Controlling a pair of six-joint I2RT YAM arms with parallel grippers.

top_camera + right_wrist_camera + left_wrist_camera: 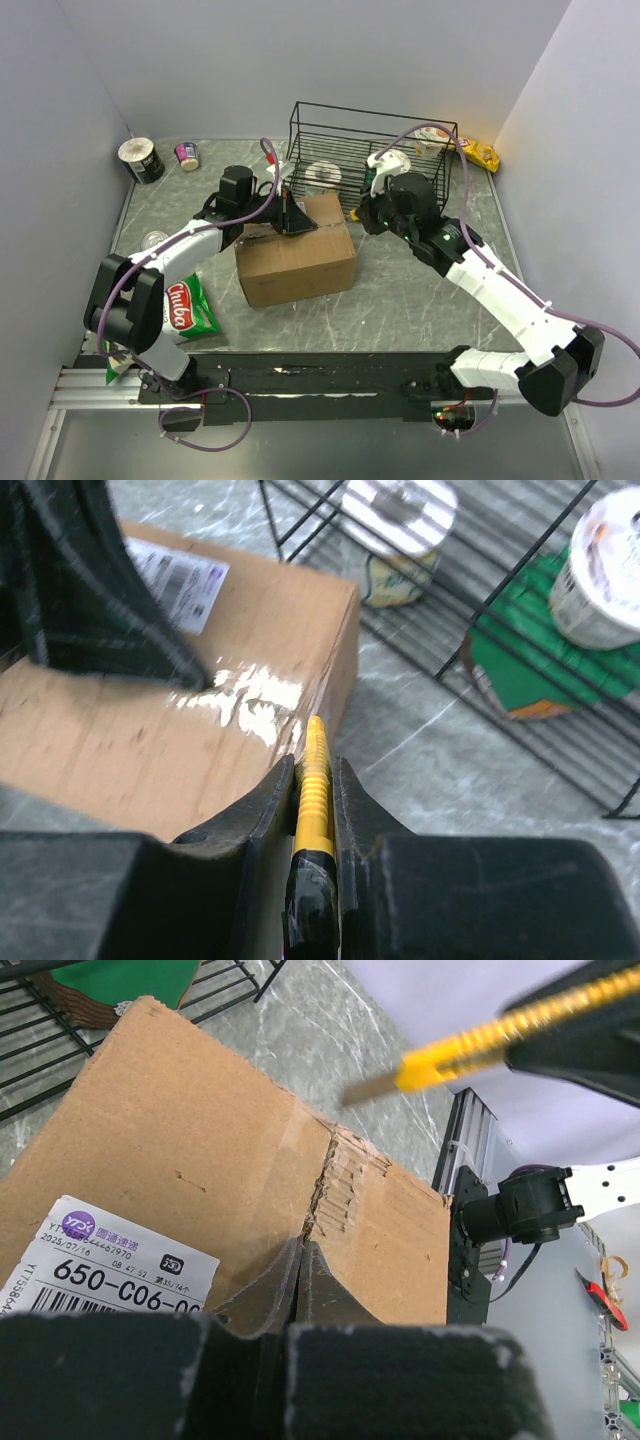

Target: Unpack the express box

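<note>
The express box (pixel 295 255) is a closed brown carton with a white label (pixel 110 1260), lying mid-table. My left gripper (pixel 293 220) is shut and empty. Its tips (pixel 303 1247) press down on the box top at a crumpled spot on the seam. My right gripper (pixel 362 213) is shut on a yellow utility knife (pixel 315 770) and hovers just off the box's right end. The knife also shows in the left wrist view (pixel 470 1045), its blade out above the box edge. The glossy taped seam (pixel 250 695) runs along the box top (pixel 110 745) ahead of the blade.
A black wire basket (pixel 440 140) stands behind the box, holding a striped-lid cup (pixel 400 525), a green packet (pixel 520 665) and a white cup (pixel 605 570). A green Chuba bag (pixel 190 305) lies front left. Two cups (pixel 142 158) stand back left, and a yellow packet (pixel 480 153) lies back right.
</note>
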